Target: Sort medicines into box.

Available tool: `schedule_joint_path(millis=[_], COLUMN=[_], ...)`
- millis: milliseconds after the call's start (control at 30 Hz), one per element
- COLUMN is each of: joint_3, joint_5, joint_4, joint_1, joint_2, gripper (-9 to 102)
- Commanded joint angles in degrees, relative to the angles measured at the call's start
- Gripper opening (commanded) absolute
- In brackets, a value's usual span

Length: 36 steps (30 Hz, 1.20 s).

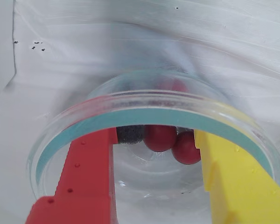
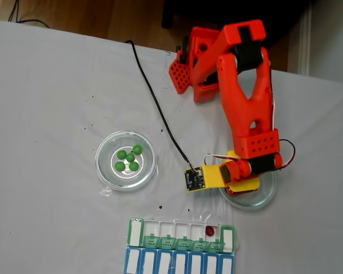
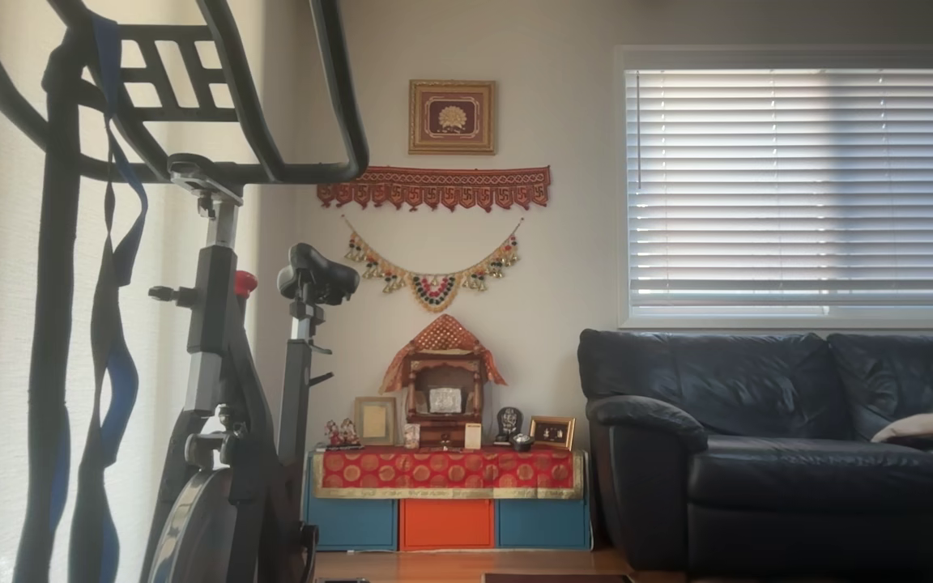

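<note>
Gripper (image 1: 156, 140) reached into glass dish (image 1: 252, 128), fingers spread wide, gripping nothing. Two glossy dark red balls (image 1: 161, 137) sat between fingers, nearer the yellow one (image 1: 238, 182). Green-lidded box (image 2: 180, 234) held one red ball (image 2: 209, 230).

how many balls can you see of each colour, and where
green balls: 5, in the left glass dish
dark red balls: 2 between the tool fingers in the right dish, perhaps another blurred behind; 1 in the green-lidded box
total: 8 clearly visible
</note>
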Motion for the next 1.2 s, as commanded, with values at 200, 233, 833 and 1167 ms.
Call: schedule_joint_path(millis=[200,233,833,1167], joint_3=[0.97,1.05,2.46,3.08], joint_5=[-0.88,-0.88,-1.41,-1.67], joint_4=[-0.88,-0.97,-2.02,-2.46], joint_1=[1.49,1.49,1.14,0.97], joint_2=[4.48,4.48,5.62,5.89], gripper=[17,17,13,11])
